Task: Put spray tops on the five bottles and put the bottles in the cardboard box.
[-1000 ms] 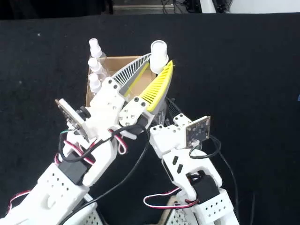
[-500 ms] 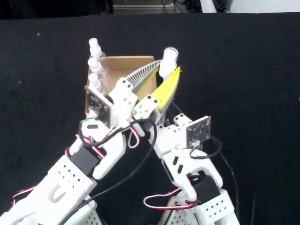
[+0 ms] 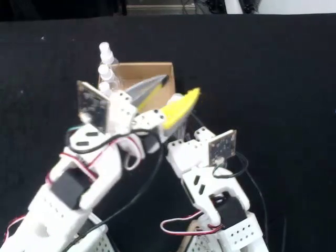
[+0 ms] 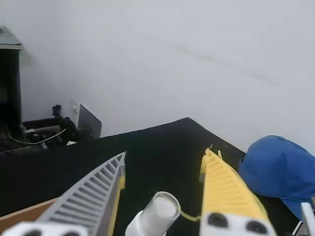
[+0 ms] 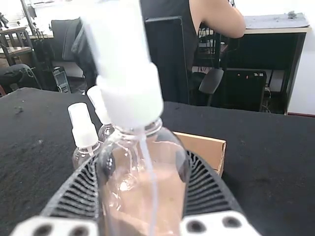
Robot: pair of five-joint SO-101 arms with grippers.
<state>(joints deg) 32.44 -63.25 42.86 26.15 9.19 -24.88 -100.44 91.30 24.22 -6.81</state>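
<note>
The left pincer (image 4: 165,155) hangs over the cardboard box (image 3: 143,69). Its grey and yellow fingers stand apart. The spray top (image 4: 153,215) lies between them, down near their roots. In the left wrist view a gap shows on either side of it. Its round white end points up and out along the fingers, towards the tips.

Three capped bottles (image 3: 105,71) stand in a row just off the grey finger's side, at the box's wall. I cannot tell whether they are inside the box.

The right pincer (image 5: 142,160) is clamped on the bottle (image 5: 140,187), with a dark ribbed finger pressed to each side of the clear body. The bottle is roughly upright, its long axis crossing the fingers. Its neck and white top rise above them, and a thin tube runs down inside. The box edge shows just beyond these fingertips, on the black table (image 3: 262,79).
</note>
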